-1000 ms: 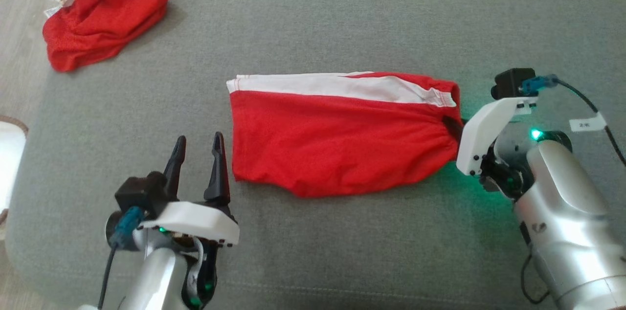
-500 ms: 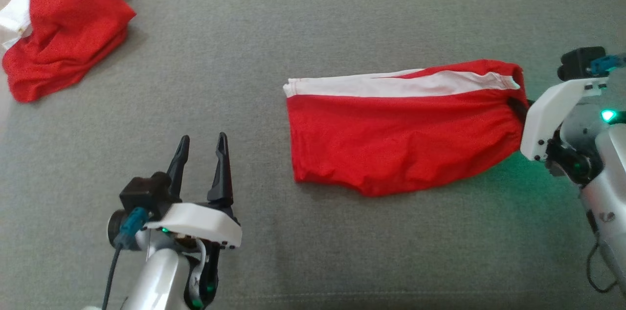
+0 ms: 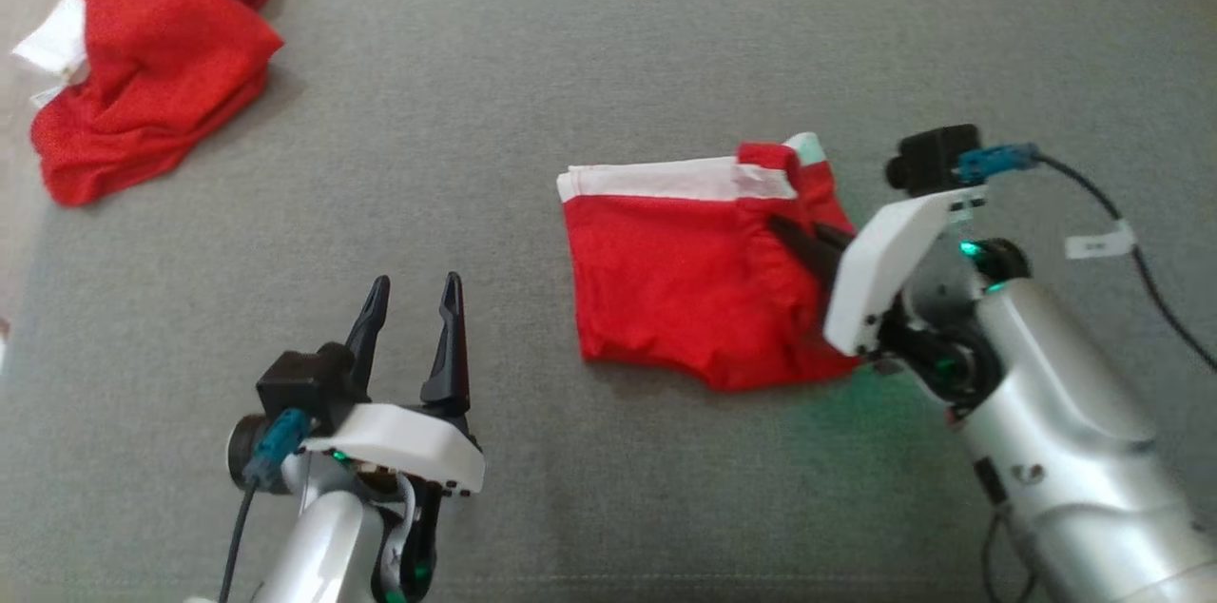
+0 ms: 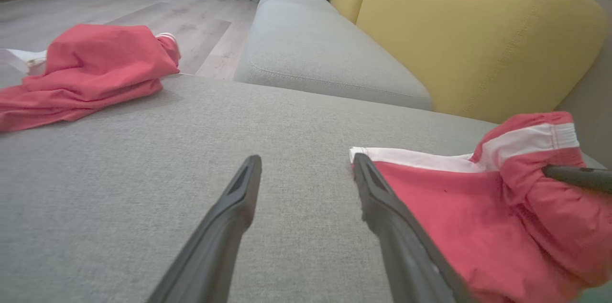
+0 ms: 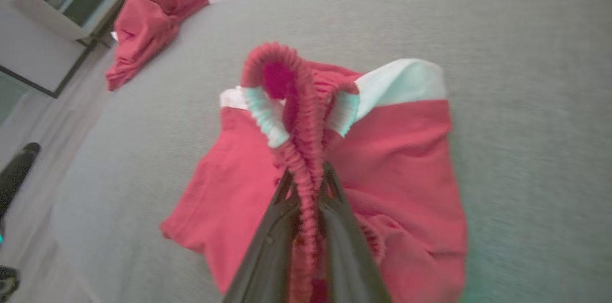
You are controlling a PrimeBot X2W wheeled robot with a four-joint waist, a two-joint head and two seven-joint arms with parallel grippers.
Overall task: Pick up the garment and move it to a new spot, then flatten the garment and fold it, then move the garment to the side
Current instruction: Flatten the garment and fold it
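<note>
The garment (image 3: 685, 280), red shorts with a white side stripe, lies on the grey cushion (image 3: 589, 89). My right gripper (image 3: 784, 230) is shut on its gathered elastic waistband, lifted and carried over the leg part. In the right wrist view the waistband (image 5: 306, 150) stands pinched between the two fingers (image 5: 275, 236). The garment (image 4: 459, 207) lies just right of my left gripper (image 4: 306, 169) in the left wrist view. My left gripper (image 3: 414, 289) hovers open and holds nothing, to the left of the hem.
A second crumpled red garment (image 3: 143, 108) sits at the cushion's far left corner. Behind are another grey seat (image 4: 325, 54) and a yellow backrest (image 4: 478, 40). Wood floor (image 4: 119, 6) lies to the left.
My right gripper has carried the waistband leftward over the shorts, so they went from spread long to doubled over. The head camera shifted. The left gripper stays open and in place.
</note>
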